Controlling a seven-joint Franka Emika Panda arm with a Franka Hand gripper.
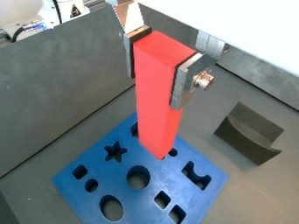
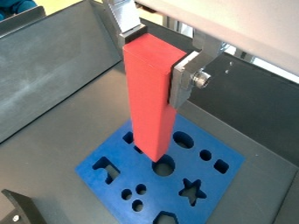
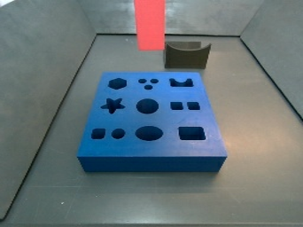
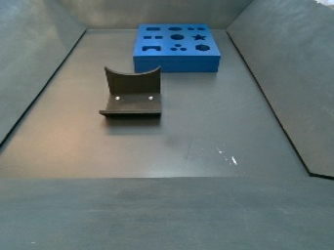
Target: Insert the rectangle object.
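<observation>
My gripper is shut on the top of the rectangle object, a tall plain red block, with one silver finger on each side. It shows the same way in the other wrist view, gripper and block. The block hangs upright above the flat blue board, and its lower end is apart from the board. In a side view the block hangs high over the board's far side, with the gripper out of frame. A rectangular hole lies near the board's front right corner.
A dark grey block with a curved notch stands on the floor beyond the board; it also shows in a wrist view and a side view. The blue board lies at the far end there. Grey walls enclose the floor.
</observation>
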